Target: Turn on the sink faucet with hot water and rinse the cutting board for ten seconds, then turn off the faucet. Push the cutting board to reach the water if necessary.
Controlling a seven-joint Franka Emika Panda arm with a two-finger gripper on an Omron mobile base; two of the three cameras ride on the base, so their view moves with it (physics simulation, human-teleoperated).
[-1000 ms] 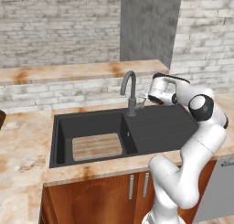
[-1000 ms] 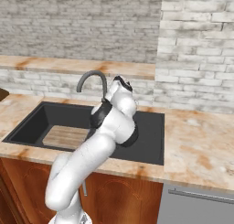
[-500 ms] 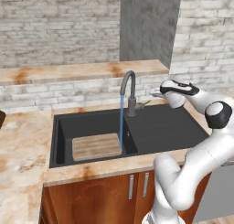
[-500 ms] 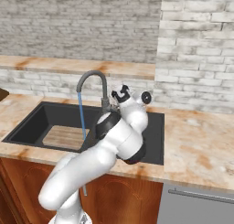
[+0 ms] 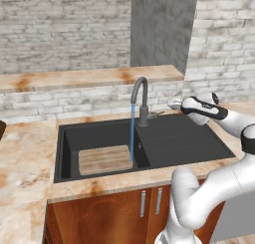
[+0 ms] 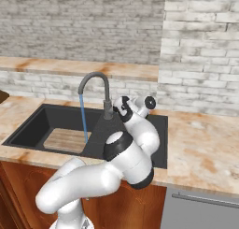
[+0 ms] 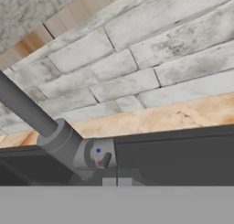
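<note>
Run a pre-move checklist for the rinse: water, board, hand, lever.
1. Water running from the sink faucet: ok, a thin blue stream falls from the spout.
2. Stream reaching the cutting board: ok in the left base view, where it lands at the board's right edge; a push further under would help.
3. Board flat in the sink deep basin: ok.
4. Hand clear of the stream: ok, it sits to the right of the faucet, beside the lever.
5. Hand empty: ok, fingers shut with nothing between them.
6. Lever set to hot: cannot tell; red and blue dots show on the faucet base, but not the setting.
</note>
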